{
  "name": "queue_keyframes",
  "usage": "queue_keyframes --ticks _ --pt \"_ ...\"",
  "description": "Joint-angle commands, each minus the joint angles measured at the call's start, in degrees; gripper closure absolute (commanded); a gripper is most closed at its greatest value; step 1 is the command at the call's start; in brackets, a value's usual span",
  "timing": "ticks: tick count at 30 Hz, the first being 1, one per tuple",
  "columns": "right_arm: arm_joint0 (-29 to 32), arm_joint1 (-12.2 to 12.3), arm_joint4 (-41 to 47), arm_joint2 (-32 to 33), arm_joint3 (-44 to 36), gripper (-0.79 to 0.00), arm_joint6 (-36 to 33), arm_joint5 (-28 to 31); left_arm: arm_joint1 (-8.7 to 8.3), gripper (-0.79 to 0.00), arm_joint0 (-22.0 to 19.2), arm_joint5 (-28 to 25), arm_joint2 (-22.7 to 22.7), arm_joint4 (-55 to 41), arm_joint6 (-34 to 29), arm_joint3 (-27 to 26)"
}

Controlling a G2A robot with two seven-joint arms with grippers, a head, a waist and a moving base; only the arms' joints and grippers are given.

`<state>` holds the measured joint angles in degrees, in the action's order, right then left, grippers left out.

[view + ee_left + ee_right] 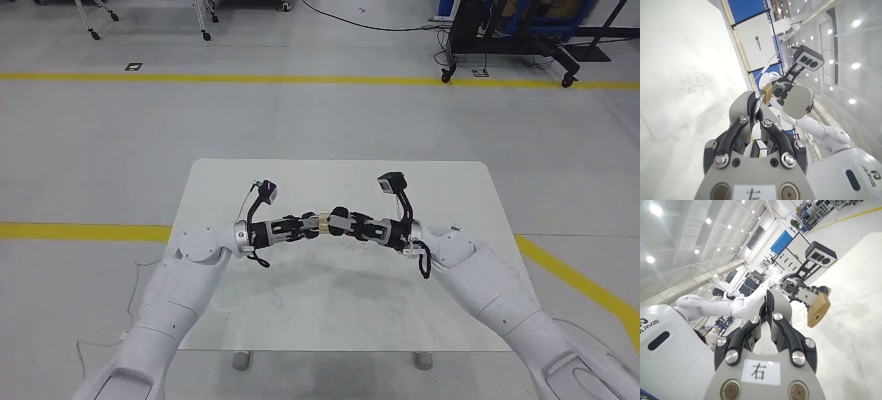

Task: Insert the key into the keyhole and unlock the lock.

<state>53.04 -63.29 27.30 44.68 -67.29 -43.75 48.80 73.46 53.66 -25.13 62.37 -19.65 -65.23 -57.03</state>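
Brass is seen between the two grippers: the lock (318, 222) is held in the air above the white table (440, 300), about midway across it. In the top view the two arms meet over the table's middle with their grippers turned tip to tip. The left gripper (300, 224) is on one side of the lock and the right gripper (340, 222) on the other.

In the left wrist view the silver shackle (758, 103) is clamped between the fingers of the left gripper (755, 98). The brass body (767, 94) stands out past the fingertips, pointed at the right gripper (785, 98) just beyond it.

In the right wrist view the lock (818, 309) hangs tilted from the far left gripper (806, 294). Its end face is turned to the camera, and the keyhole (816, 316) is seen in that face as a small dark slot. The lock lies near the right gripper (766, 300) but off to one side of its tips, and a gap is seen between them. The right gripper's fingers (779, 306) are drawn close together with only a thin slit between the pads. A thin pale edge is seen in that slit, and it cannot be told whether this is the key.
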Motion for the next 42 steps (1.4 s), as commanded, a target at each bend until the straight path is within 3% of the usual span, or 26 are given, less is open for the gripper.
queue_keyframes --ticks 1,10,18,24,36,39,42 --pt "-1.31 -0.76 -0.92 -0.62 2.05 0.0 1.36 0.08 0.16 0.0 -0.72 -0.89 -0.69 -0.63 -1.73 1.19" --pt "-3.57 -3.07 -5.32 -1.94 7.53 0.0 6.53 0.58 0.61 0.0 -2.39 -3.43 -2.23 -3.03 -4.36 3.01" --pt "-4.06 -4.31 -4.17 -2.69 8.64 0.0 4.67 0.76 0.82 0.0 -3.99 -3.73 -2.37 -4.65 -3.37 5.48" --pt "-3.45 -4.32 -2.25 -1.86 8.43 0.0 1.51 1.26 1.01 0.0 -5.65 -2.04 -2.57 -5.0 -2.09 6.99" --pt "-2.54 -3.82 -0.45 0.82 7.95 0.0 2.92 3.62 0.85 0.0 -6.14 -1.07 -2.51 -1.81 2.24 7.54" --pt "-2.4 -3.83 -0.5 0.85 7.76 0.0 3.13 3.4 1.21 0.0 -4.35 3.34 -1.42 -8.23 5.77 6.23" --pt "-0.06 -3.52 -0.96 1.94 5.62 0.0 5.63 -0.03 1.67 0.0 -4.61 12.18 -1.81 -11.7 7.79 7.36"
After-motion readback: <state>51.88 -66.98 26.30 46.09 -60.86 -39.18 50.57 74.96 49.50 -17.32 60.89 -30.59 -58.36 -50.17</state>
